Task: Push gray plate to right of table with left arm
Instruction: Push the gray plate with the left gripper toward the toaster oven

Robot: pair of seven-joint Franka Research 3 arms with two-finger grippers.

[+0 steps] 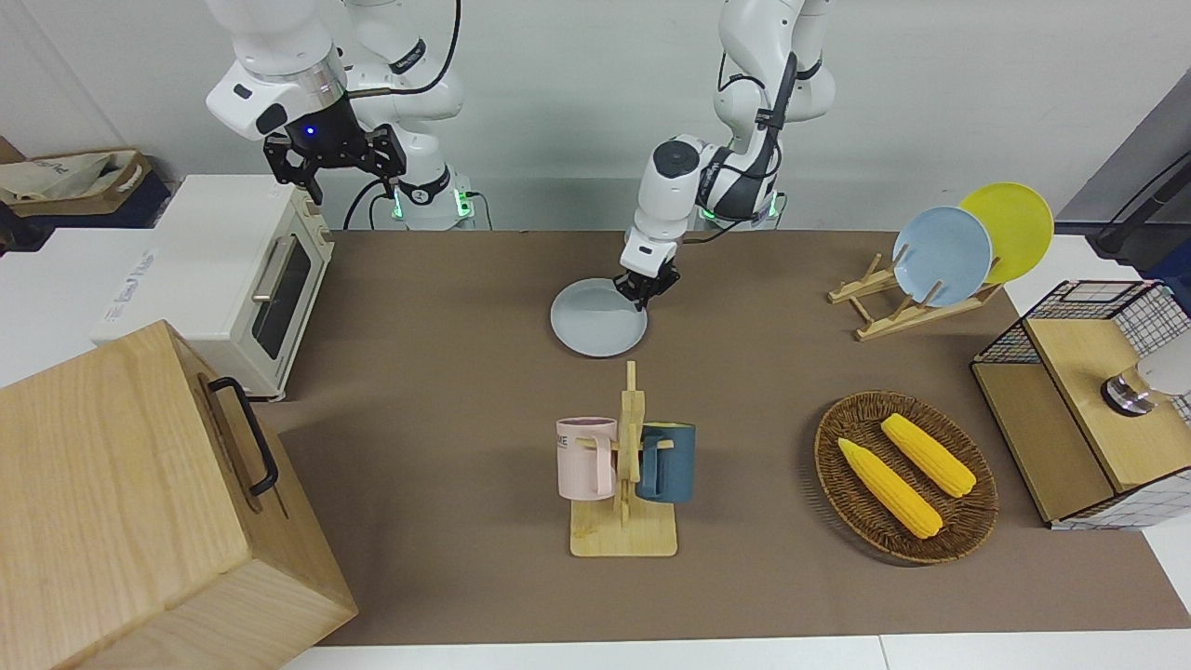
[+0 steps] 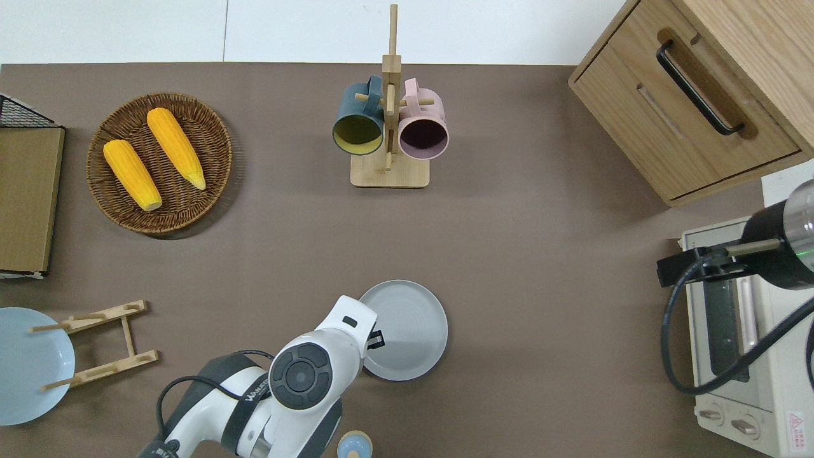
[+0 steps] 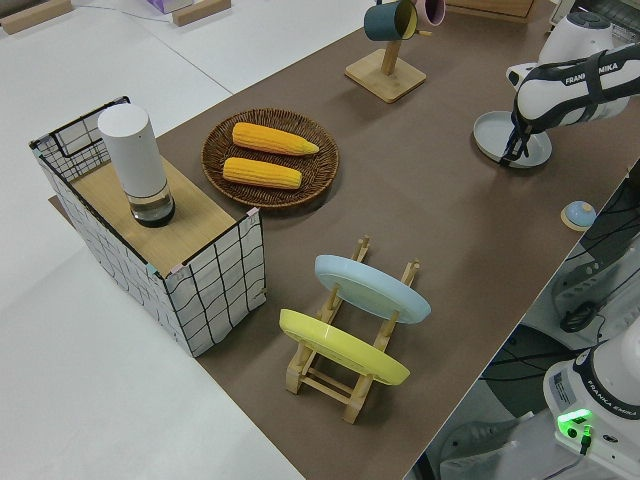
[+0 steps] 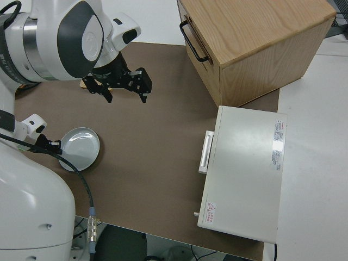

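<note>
The gray plate [image 1: 595, 319] lies flat on the brown table [image 1: 437, 419], near the robots' edge and about midway along it. It also shows in the overhead view [image 2: 407, 331], the left side view [image 3: 505, 135] and the right side view [image 4: 81, 148]. My left gripper [image 1: 642, 292] is down at table height, against the plate's rim on the side toward the left arm's end [image 2: 375, 340]. My right gripper [image 1: 354, 181] is parked with its jaws wide open and empty, as the right side view [image 4: 126, 98] shows.
A mug rack [image 2: 388, 127] with a blue and a pink mug stands farther from the robots than the plate. A white toaster oven [image 1: 251, 279] and a wooden cabinet [image 1: 140, 502] fill the right arm's end. A corn basket [image 1: 904, 476] and a plate rack [image 1: 930, 270] are toward the left arm's end.
</note>
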